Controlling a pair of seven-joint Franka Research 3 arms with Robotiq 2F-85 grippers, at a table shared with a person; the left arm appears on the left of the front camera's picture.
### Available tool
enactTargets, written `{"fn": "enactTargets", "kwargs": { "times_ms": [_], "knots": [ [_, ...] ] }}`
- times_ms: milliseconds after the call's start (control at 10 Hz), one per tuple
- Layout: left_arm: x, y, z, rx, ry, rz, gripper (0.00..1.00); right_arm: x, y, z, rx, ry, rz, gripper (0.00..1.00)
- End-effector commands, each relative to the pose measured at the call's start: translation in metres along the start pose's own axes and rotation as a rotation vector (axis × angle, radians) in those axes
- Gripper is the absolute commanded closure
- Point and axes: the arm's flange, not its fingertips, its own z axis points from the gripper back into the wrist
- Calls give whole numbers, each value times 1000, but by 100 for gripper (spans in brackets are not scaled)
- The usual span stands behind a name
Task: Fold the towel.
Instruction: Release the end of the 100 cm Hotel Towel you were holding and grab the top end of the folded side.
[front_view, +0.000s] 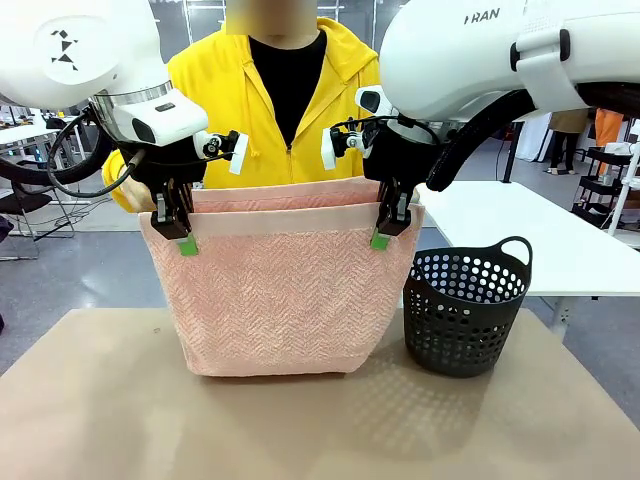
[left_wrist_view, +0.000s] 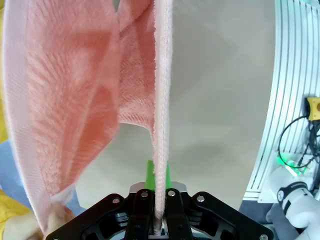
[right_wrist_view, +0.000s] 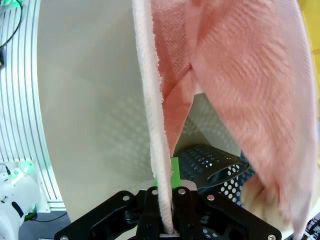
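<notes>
The salmon-pink towel (front_view: 280, 300) hangs doubled in a U, its lower fold resting on the table (front_view: 300, 430). My left gripper (front_view: 185, 240) is shut on the near hem's left corner, and my right gripper (front_view: 383, 235) is shut on its right corner. The left wrist view shows the hem pinched in the left gripper (left_wrist_view: 159, 200), with the towel (left_wrist_view: 75, 100) sagging beyond. In the right wrist view the right gripper (right_wrist_view: 164, 200) clamps the hem of the towel (right_wrist_view: 240, 100) the same way. A person in a yellow hoodie (front_view: 215, 110) holds the far hem with a hand (left_wrist_view: 55, 220) at each corner (right_wrist_view: 260, 195).
A black perforated basket (front_view: 465, 310) stands on the table just right of the towel, close under my right gripper; the basket (right_wrist_view: 215, 165) appears below the cloth in the right wrist view. A white table (front_view: 530, 240) lies behind it at the right.
</notes>
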Motion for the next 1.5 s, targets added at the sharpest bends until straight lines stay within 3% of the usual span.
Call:
{"fn": "enactTargets", "kwargs": {
  "times_ms": [0,1400],
  "knots": [
    [-1,1,0,0,0,-5,100,0,0,0,-2,2,1,100],
    [-1,1,0,0,0,-5,100,0,0,0,-2,2,1,100]
  ]
}}
